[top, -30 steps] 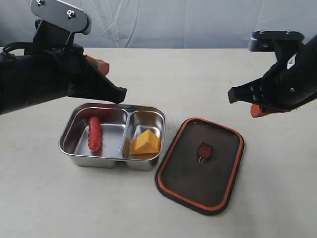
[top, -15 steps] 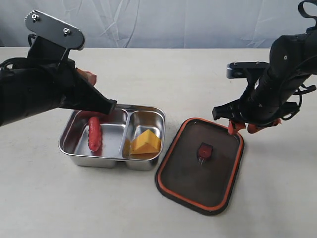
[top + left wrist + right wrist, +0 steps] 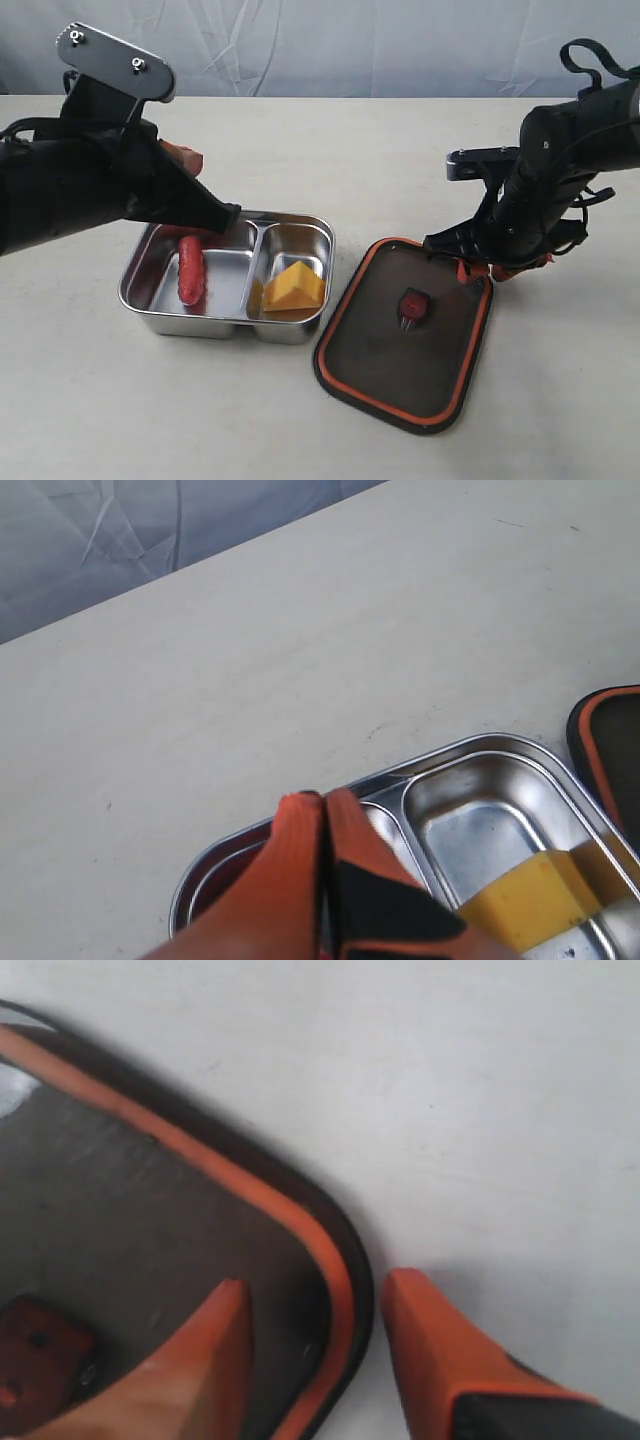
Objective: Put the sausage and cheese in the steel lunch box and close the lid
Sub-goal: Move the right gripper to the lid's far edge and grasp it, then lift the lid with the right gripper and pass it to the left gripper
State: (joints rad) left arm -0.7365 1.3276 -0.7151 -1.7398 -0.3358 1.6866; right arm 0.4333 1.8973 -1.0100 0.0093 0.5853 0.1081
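Note:
The steel lunch box (image 3: 137, 300) stands left of centre. The dark-red sausage (image 3: 190, 270) lies in its larger compartment and the yellow cheese (image 3: 293, 287) in the smaller one. To its right lies the dark lid (image 3: 400, 350), orange seal rim up, red valve tab (image 3: 412, 302) in the middle. My right gripper (image 3: 483, 268) is open, low at the lid's far right corner. Its fingertips (image 3: 316, 1282) straddle the lid's (image 3: 150, 1230) rim, one over the lid and one over the table. My left gripper (image 3: 185, 157) hovers above the box's far rim (image 3: 450, 755), shut (image 3: 322, 798) on nothing.
The box and the lid rest on a pale tabletop (image 3: 350, 150). A grey cloth backdrop (image 3: 350, 40) hangs behind the far edge. My left arm's dark body covers the table left of the box.
My right gripper has come down and leftward from above the table to the lid's far right corner. The left arm has barely shifted. Box, food and lid have not moved.

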